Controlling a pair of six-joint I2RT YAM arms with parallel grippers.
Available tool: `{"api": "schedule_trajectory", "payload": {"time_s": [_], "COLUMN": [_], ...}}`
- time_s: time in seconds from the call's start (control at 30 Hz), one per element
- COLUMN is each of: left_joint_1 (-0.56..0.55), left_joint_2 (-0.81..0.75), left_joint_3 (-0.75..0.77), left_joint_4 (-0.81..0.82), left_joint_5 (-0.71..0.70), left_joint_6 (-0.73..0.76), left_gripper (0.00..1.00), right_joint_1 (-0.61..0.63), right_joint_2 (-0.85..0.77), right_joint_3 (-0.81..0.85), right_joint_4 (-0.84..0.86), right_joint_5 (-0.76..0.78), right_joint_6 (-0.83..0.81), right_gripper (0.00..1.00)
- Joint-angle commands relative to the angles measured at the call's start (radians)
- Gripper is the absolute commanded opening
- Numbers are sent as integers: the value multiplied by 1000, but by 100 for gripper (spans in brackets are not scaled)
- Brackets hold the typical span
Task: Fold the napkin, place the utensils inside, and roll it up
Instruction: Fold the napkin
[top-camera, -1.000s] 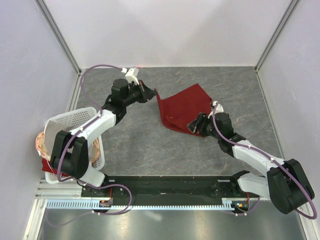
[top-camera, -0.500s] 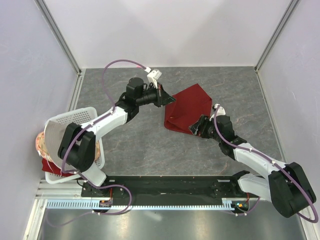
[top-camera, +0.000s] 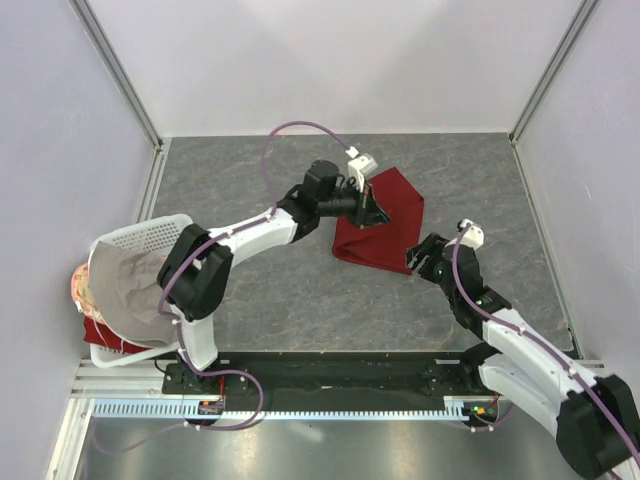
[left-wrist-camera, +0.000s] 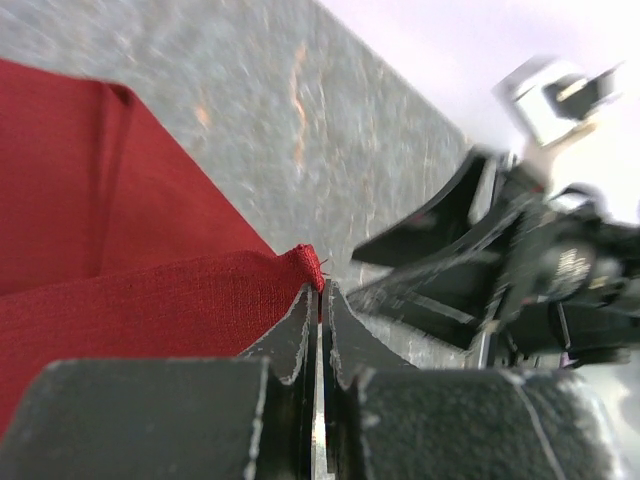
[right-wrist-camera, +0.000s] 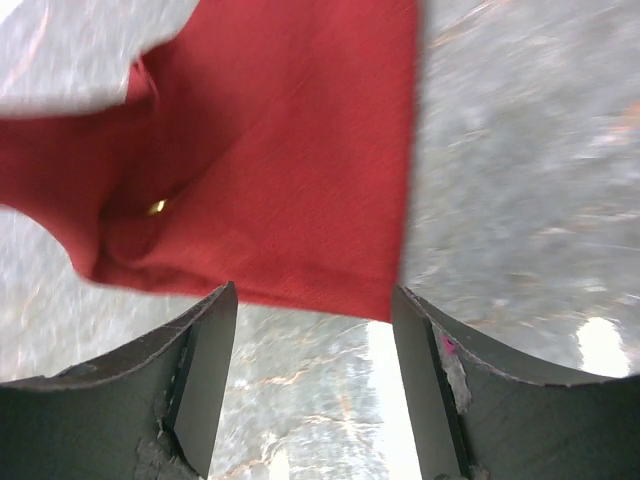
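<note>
The napkin (top-camera: 392, 232) is lying partly folded near the centre of the table (top-camera: 260, 285). The left gripper (left-wrist-camera: 320, 300) is pinching a lifted napkin corner. The right gripper (right-wrist-camera: 312, 300) is hovering, fingers apart, at the napkin's 4 o'clock edge.

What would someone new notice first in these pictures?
The dark red napkin stands out, lying partly folded near the middle of the grey table. The left gripper is shut on one of its corners, while the right gripper hangs open just short of its edge. At the far left sits a white basket holding a grey-beige cloth.
</note>
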Motion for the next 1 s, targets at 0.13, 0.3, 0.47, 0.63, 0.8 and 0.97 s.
{"api": "schedule_trajectory", "payload": {"time_s": [0.13,0.3,0.47,0.63,0.8,0.97], "left_joint_1": [-92,-132,-166,-189,-198,-200], "left_joint_2": [131,199,245,280,288,271], "left_joint_3": [96,107,112,112,106,89], "left_joint_4": [-84,-117,-124,-121,-94,-54], "left_joint_5": [-3,-39,-111,-183,-232,-255], "left_joint_6": [118,151,160,163,149,129], "left_gripper": [2,2,2,2,2,2], "right_joint_1": [-3,-3,-3,-3,-3,-3], "right_joint_2": [-182,-175,-127,-106,-104,-104], "right_joint_3": [-44,-41,-34,-33,-36,-40], "right_joint_4": [-109,-116,-92,-69,-67,-66], "right_joint_5": [212,198,163,145,133,125], "right_joint_6": [33,36,39,39,39,39], "right_gripper": [73,74,74,74,75,74]}}
